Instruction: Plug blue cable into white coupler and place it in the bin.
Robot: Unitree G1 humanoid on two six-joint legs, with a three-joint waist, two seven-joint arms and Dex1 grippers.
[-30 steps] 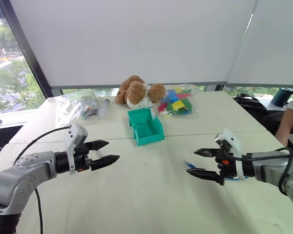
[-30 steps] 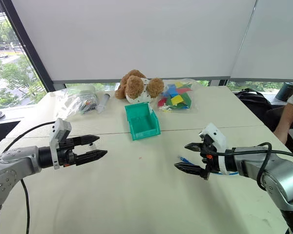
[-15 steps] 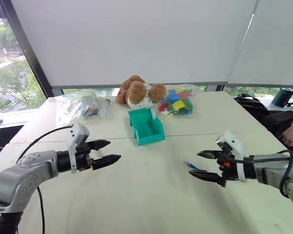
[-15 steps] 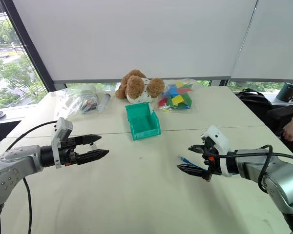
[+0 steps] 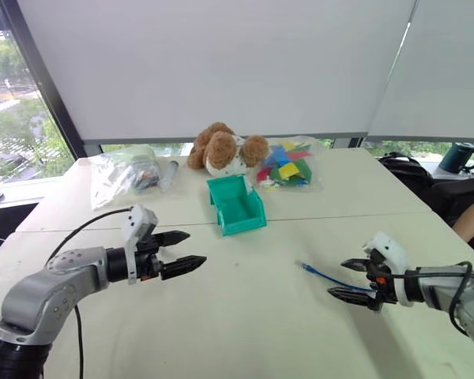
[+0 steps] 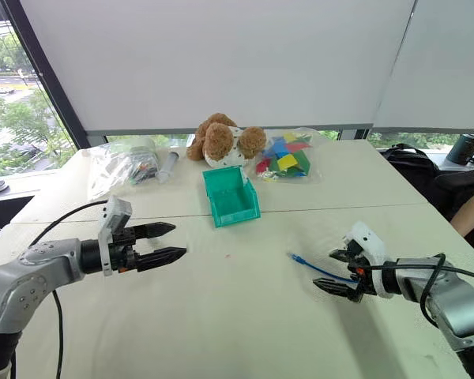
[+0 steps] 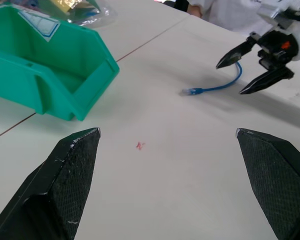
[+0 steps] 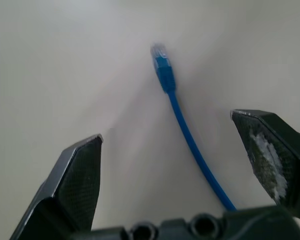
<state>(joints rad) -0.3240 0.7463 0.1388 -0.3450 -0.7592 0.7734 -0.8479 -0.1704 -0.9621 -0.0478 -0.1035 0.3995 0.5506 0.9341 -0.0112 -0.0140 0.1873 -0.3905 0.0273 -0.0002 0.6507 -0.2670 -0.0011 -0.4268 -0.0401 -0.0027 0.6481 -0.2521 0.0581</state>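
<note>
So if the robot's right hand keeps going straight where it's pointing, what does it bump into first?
Probably the thin bright blue cable lying on the white table, between the right gripper's open fingers.

Soft daylight comes in past the window blinds [image 5: 221,63], my desk [image 5: 253,316] looks bright, and my right wrist view is blurry.

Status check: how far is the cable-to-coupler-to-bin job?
Nothing looks done yet. The blue cable lies loose on the table, its plug end free, and the bin holds no cable. In hand: the open right gripper hovers over the cable, ready to grasp. The left gripper is open. Left: grasp, plug, bin.
</note>
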